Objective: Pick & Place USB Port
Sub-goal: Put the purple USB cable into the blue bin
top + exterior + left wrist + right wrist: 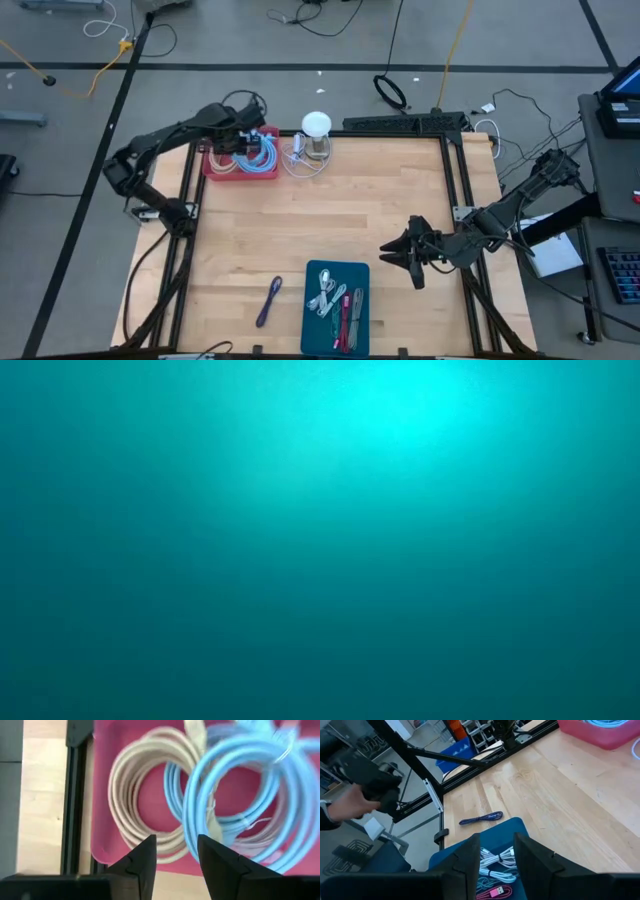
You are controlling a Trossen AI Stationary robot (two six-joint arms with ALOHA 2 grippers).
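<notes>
The wooden surface (pixel 330 220) carries a pink tray (pixel 215 167) at its far left corner and a blue tray (pixel 318 320) at the near edge. The left arm reaches over the pink tray, and its wrist view shows the left pincer (pixel 177 855) spread above the coiled beige cable (pixel 135 795) and light blue cable (pixel 240 790), pinching nothing. The right pincer (pixel 495 852) waits near the blue tray's right side, fingers parted and empty, over the bare wood beyond its far right corner. A loose purple cable (pixel 269 299) rests on the wood just left of the blue tray. The low view shows only a blank teal haze, so heights above the coils are hard to judge. The coils overlap, so a descending left pincer could snag both, or lift one loop and drag the tangle and the light tray with it.
</notes>
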